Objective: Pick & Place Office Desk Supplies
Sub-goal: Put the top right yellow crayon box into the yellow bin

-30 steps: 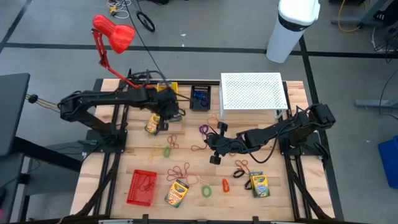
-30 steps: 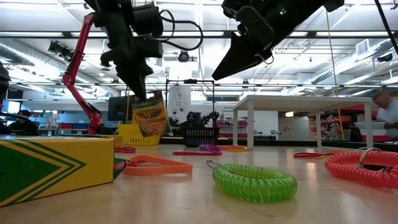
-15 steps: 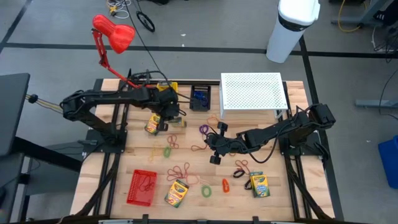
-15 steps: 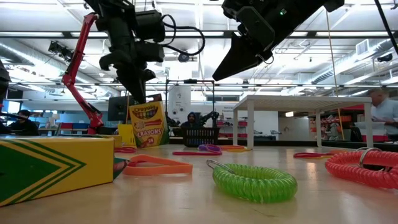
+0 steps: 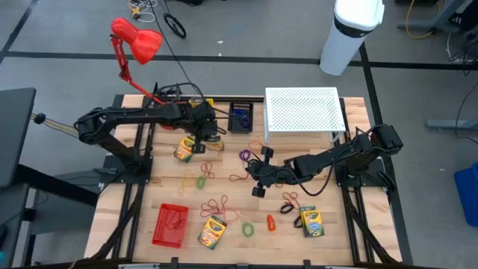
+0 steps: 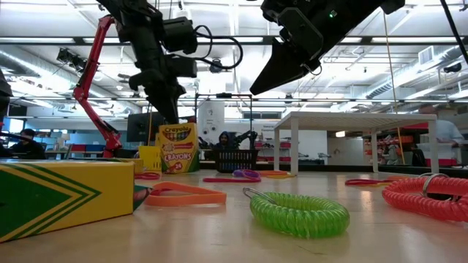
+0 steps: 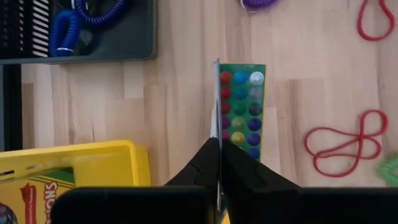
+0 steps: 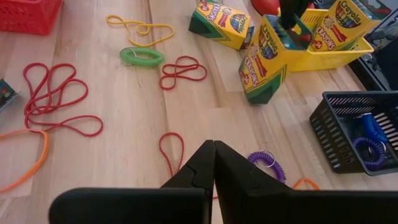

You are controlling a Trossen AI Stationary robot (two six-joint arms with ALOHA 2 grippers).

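Since a second ago the left arm has shifted slightly right and toward the upper part of the high view, and the crayon box point(image 6: 178, 148) it carried has gone from tilted to upright on the bench point(image 5: 231, 196), label facing the low camera. Left gripper point(image 7: 217, 147): fingers closed on a thin edge at the top of that box, seen end-on in its wrist view with the coloured crayon dots showing; I judge it is gripping the open flap, not the body. Box stands just beside the yellow bin point(image 7: 93, 163), near the dark basket point(image 5: 240, 117) with blue coils, upper centre of the high view. Right gripper point(image 8: 213, 152): closed, holding nothing, hanging over bare wood at centre frame near a purple coil point(image 8: 267, 163) and a red rubber band point(image 8: 170, 149). Reading: the box is set down but outside the bin, so placement looks unfinished or mis-aimed; release not yet made. Remaining loose: crayon boxes at lower centre point(image 5: 213, 231) and lower right point(image 5: 311, 221), green coil point(image 5: 247, 229), several rubber bands.
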